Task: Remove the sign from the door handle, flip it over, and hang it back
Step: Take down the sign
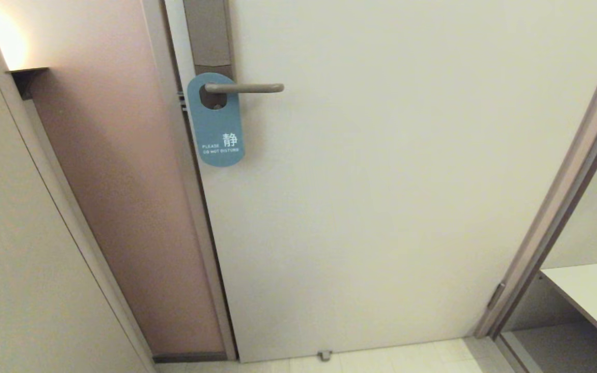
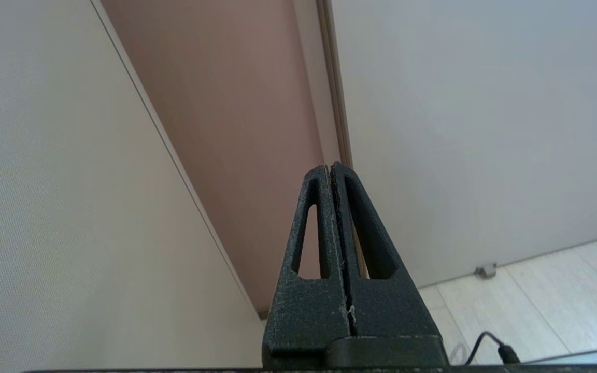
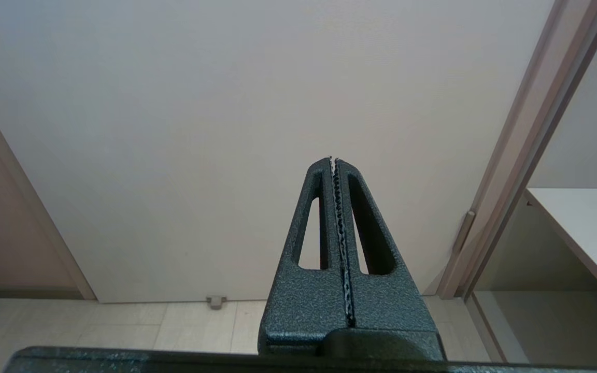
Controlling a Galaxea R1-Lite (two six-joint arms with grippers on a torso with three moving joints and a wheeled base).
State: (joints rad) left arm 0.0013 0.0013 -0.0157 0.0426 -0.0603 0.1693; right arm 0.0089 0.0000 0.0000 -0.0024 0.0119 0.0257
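Observation:
The sign [image 1: 217, 127] hangs by its oval hole on the door handle [image 1: 246, 88], blue side out, with white "PLEASE DO NOT DISTURB" lettering near its lower end. The handle is a slim bronze lever on a tall backplate [image 1: 208, 36] at the door's left edge. Neither arm shows in the head view. My left gripper [image 2: 329, 167] is shut with nothing in it, low down and facing the door's lower left edge. The right gripper [image 3: 332, 159] is also shut and empty, facing the bare lower door. The sign and handle do not show in either wrist view.
A pale cabinet side [image 1: 24, 233] stands at the left, with a pink-brown wall [image 1: 122, 181] beside the door frame. A door stop [image 1: 324, 355] sits on the tiled floor. At the right, a frame post [image 1: 563, 197] and a white shelf [image 1: 594, 295].

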